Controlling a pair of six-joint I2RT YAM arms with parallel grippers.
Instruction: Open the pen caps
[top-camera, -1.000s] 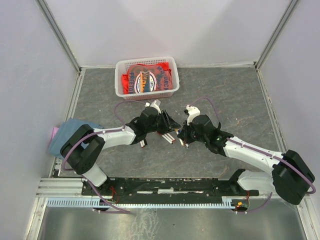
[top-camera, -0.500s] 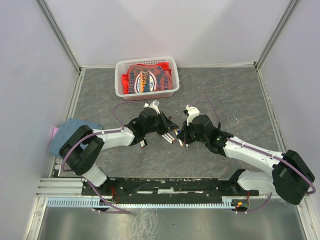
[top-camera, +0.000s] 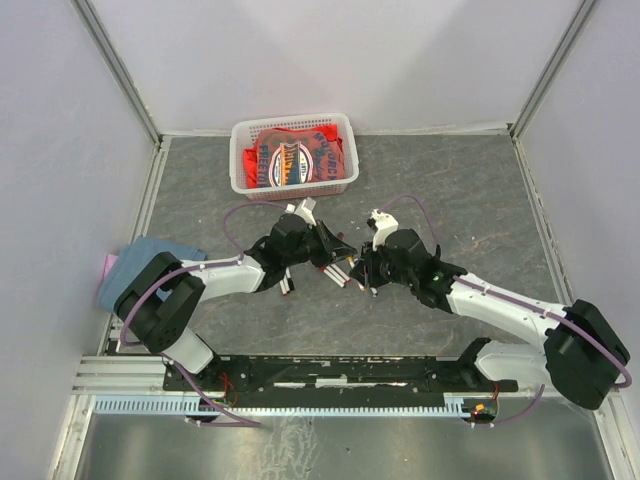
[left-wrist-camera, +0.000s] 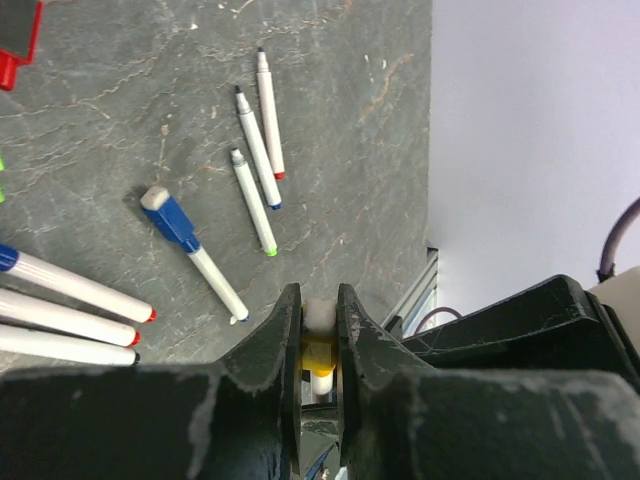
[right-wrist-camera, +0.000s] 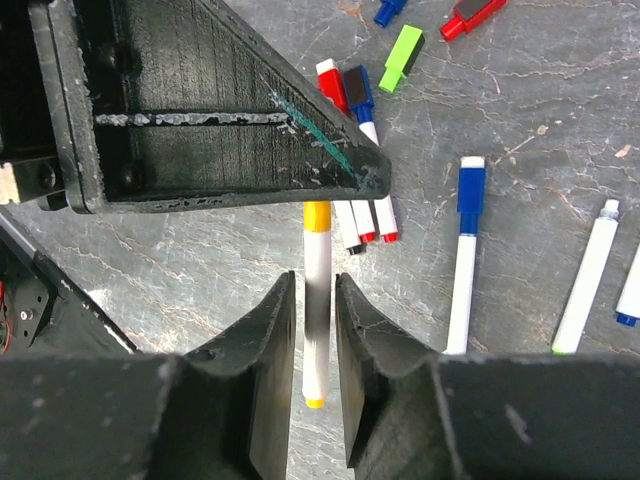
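Note:
A yellow-capped pen is held between my two grippers above the table. My left gripper (left-wrist-camera: 319, 300) is shut on its yellow cap (left-wrist-camera: 318, 352). My right gripper (right-wrist-camera: 316, 285) closes around the white barrel (right-wrist-camera: 317, 300) just below the yellow cap (right-wrist-camera: 316, 215). In the top view the left gripper (top-camera: 345, 258) and right gripper (top-camera: 362, 265) nearly touch at mid-table. Several pens lie below: a blue-capped one (left-wrist-camera: 190, 250), uncapped ones (left-wrist-camera: 255, 200), another blue-capped one (right-wrist-camera: 463, 265). Loose caps lie apart: green (right-wrist-camera: 402, 58), red (right-wrist-camera: 472, 15).
A white basket (top-camera: 238, 160) holding a red packet stands at the back centre. A blue cloth (top-camera: 130, 265) lies at the left edge beside the left arm. Grey walls close in the table on three sides.
My left gripper has shifted slightly back and left. The right arm has hardly moved. Both grippers stay on the yellow pen.

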